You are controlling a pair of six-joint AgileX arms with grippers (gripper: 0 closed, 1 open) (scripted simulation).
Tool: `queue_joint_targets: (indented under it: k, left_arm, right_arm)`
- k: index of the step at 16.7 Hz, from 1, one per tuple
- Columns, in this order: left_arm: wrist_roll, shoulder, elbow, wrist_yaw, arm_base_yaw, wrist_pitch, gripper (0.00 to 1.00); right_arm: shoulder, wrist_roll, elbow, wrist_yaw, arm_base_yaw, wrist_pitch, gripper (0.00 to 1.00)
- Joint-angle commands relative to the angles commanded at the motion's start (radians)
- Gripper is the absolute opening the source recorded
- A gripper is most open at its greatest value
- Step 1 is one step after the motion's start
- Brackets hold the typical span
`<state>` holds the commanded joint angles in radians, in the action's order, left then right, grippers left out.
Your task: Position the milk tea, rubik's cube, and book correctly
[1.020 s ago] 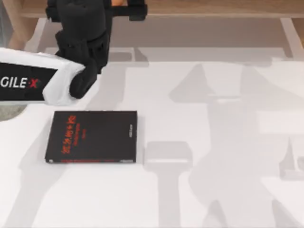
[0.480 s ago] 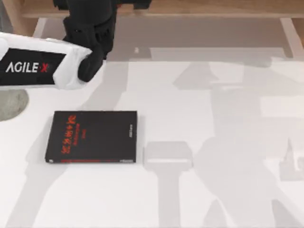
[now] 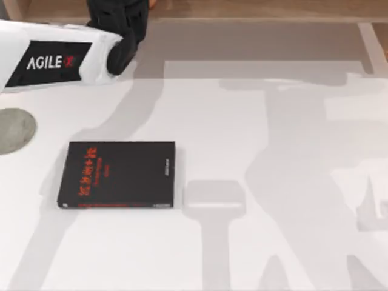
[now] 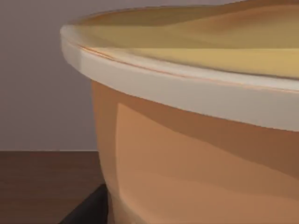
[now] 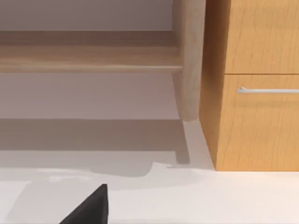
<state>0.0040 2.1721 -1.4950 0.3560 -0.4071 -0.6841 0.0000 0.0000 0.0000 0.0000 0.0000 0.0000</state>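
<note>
The milk tea (image 4: pixel 196 168), an orange-brown cup with a pale rim and top, sits very close in the left wrist view, with one dark finger (image 4: pixel 91 210) beside its wall. My left arm (image 3: pixel 60 60) reaches across the table's far left corner. Its black wrist (image 3: pixel 121 24) is at the far edge, and the gripper appears shut on the cup. A dark fingertip (image 5: pixel 88 207) of my right gripper hangs over the white table. The rubik's cube is out of view.
A black book with red lettering (image 3: pixel 118 174) lies flat at the left centre. A flat round grey coaster (image 3: pixel 12 130) sits at the left edge. A wooden cabinet with a drawer handle (image 5: pixel 252 88) and a low shelf (image 5: pixel 88 60) stand behind the table.
My left arm has moved toward the table's far edge, which uncovered the grey coaster at the left. The black book has not moved.
</note>
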Motion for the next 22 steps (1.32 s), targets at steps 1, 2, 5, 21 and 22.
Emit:
queue_joint_targets:
  k: [1, 2, 5, 21, 22]
  left_arm:
    - [0.0, 0.0, 0.0, 0.0, 0.0, 0.0, 1.0]
    - [0.0, 0.0, 0.0, 0.0, 0.0, 0.0, 1.0]
    - [0.0, 0.0, 0.0, 0.0, 0.0, 0.0, 0.85]
    - [0.0, 0.0, 0.0, 0.0, 0.0, 0.0, 0.0]
    - [0.0, 0.0, 0.0, 0.0, 0.0, 0.0, 0.0]
  right_arm:
    - [0.0, 0.0, 0.0, 0.0, 0.0, 0.0, 1.0]
    - [0.0, 0.0, 0.0, 0.0, 0.0, 0.0, 1.0]
    - [0.0, 0.0, 0.0, 0.0, 0.0, 0.0, 1.0]
    - [0.0, 0.0, 0.0, 0.0, 0.0, 0.0, 1.0]
    - [0.0, 0.0, 0.0, 0.0, 0.0, 0.0, 1.0]
